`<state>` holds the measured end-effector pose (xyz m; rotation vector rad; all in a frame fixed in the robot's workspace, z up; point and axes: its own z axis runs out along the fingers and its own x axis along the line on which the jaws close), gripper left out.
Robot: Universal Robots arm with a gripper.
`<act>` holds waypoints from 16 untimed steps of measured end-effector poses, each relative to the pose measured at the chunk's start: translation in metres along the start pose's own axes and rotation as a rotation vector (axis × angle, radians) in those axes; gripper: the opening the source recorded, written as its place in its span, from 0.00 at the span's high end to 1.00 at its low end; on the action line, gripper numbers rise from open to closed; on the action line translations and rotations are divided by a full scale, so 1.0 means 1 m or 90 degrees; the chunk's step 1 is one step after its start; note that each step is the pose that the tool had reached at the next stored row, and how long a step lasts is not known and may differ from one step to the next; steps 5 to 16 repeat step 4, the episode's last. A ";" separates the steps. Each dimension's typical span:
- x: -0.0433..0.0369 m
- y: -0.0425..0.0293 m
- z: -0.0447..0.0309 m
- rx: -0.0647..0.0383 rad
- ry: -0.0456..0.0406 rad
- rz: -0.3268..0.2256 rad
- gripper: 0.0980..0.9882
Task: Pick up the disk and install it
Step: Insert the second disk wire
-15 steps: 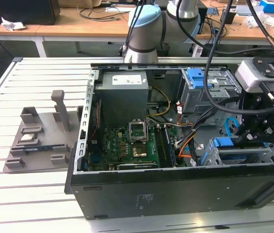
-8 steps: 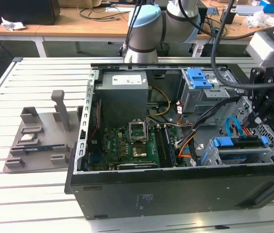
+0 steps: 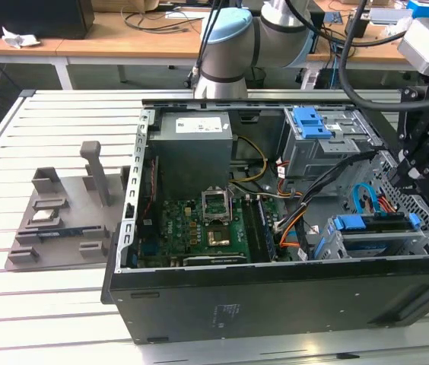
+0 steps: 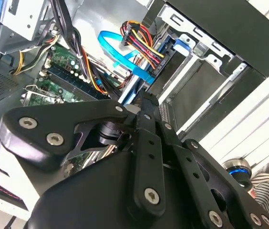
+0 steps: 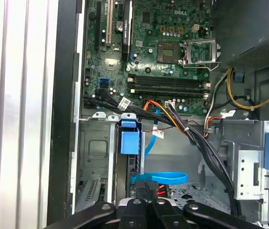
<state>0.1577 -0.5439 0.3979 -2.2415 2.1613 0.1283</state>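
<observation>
Inside the open computer case (image 3: 275, 289), at the exterior view's right, the disk (image 3: 378, 225) is sitting edge-up in the lower drive cage (image 3: 420, 245), its blue carrier bracket showing along the top. Just above its right end the gripper (image 3: 406, 173) is hovering, jaws closed together and holding nothing. In the first wrist view the disk (image 5: 129, 143) is lying directly ahead of the gripper (image 5: 146, 188).

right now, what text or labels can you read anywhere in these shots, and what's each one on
No text is clear enough to quote.
Power supply label: print too small.
Motherboard white print: too small.
Case side marking: too small.
Cable tag: too small.
</observation>
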 end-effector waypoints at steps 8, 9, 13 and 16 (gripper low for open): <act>0.0000 0.0000 -0.0002 0.000 0.0000 0.000 0.99; 0.0000 0.0000 -0.0002 0.000 0.0000 0.000 0.99; 0.0000 0.0000 -0.0002 0.000 0.0000 0.000 0.99; 0.0000 0.0000 -0.0002 0.000 0.0000 0.000 0.99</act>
